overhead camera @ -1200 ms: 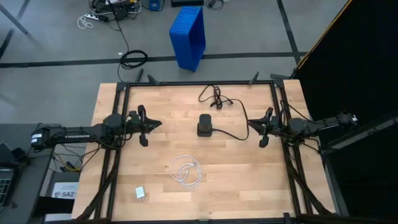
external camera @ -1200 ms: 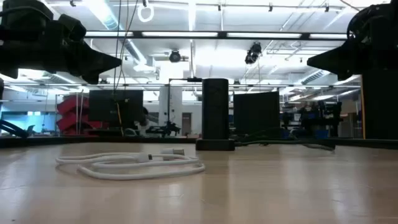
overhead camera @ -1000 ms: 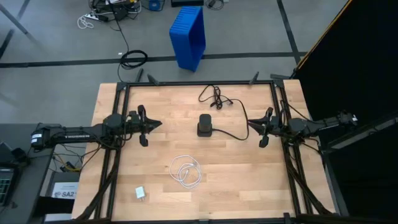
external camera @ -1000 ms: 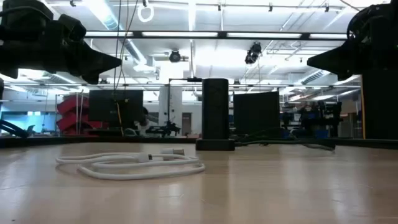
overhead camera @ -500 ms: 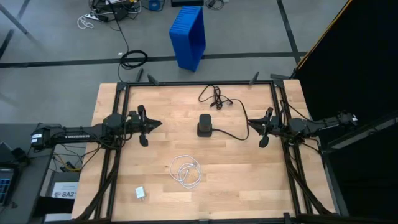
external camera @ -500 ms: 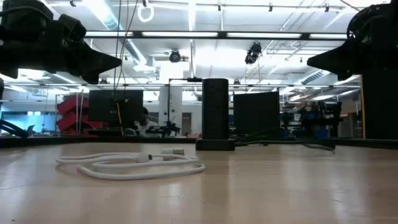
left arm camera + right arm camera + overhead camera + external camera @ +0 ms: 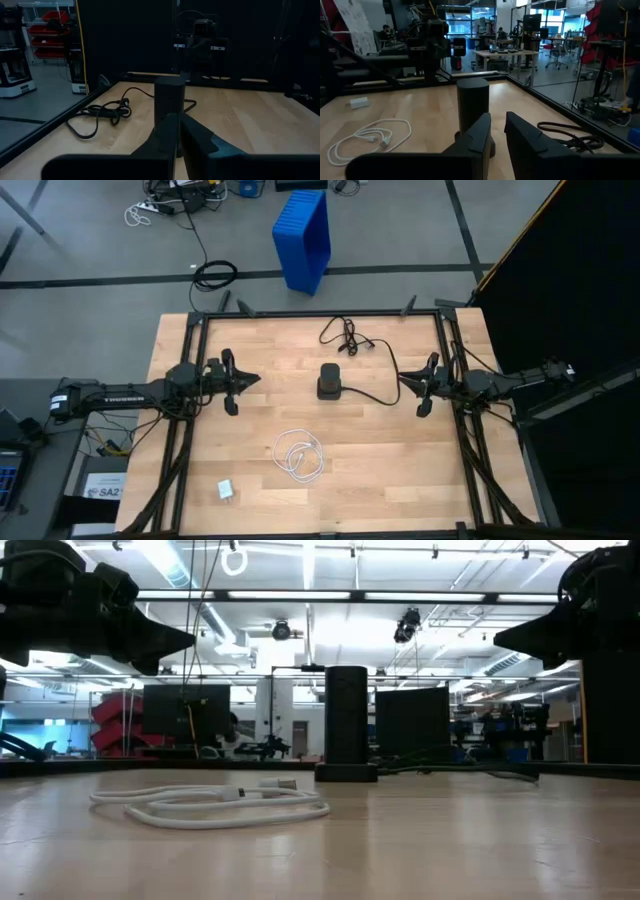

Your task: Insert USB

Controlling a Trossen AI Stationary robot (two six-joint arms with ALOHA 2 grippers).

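Thin white coiled USB cable (image 7: 300,454) lies flat in loose loops on the light wooden counter (image 7: 380,480), near the tall black cylindrical box (image 7: 330,381), on its front side, untouched. Small white block (image 7: 226,491) sits well apart from the box, past the coil toward the front-left corner. Thick black cord (image 7: 345,336) runs off the box and bunches behind it. Left claw (image 7: 240,381) hovers left of the box, fingers nearly closed, grasping nothing. Right claw (image 7: 408,385) hovers right of the box, fingers slightly parted, grasping nothing.
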